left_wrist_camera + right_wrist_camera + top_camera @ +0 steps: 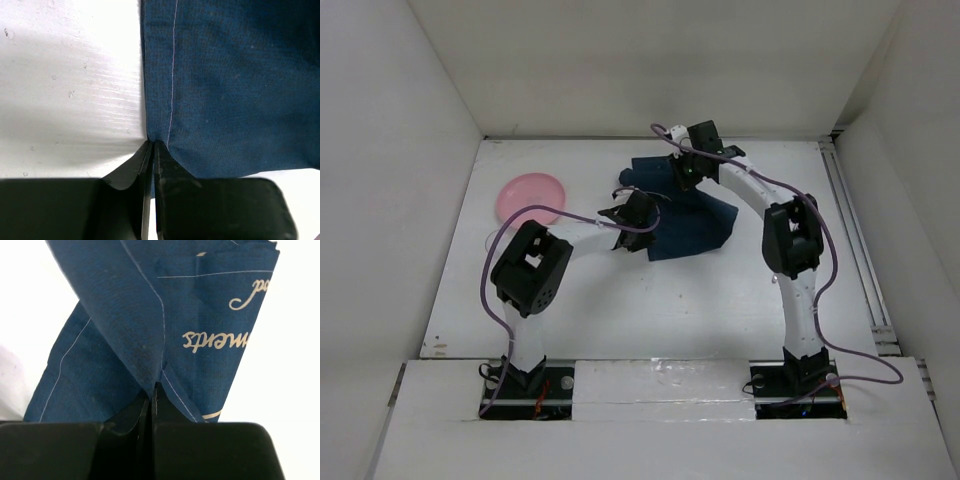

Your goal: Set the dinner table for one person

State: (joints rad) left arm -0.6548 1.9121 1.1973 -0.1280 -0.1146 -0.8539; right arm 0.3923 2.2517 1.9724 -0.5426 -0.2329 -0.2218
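A navy-blue cloth placemat [695, 225] lies crumpled on the white dinner table [650, 310] at centre back. My left gripper [638, 212] is shut on its near-left hem; in the left wrist view the cloth [235, 85] spreads right from the pinched edge at my gripper [152, 144]. My right gripper [688, 172] is shut on the cloth's far edge and holds it lifted; in the right wrist view the folded cloth [150, 325], with cream lettering, hangs from my gripper [154, 386].
A pink plate [530, 197] lies at the back left of the table. White panels wall the table on three sides. A rail [860, 260] runs along the right edge.
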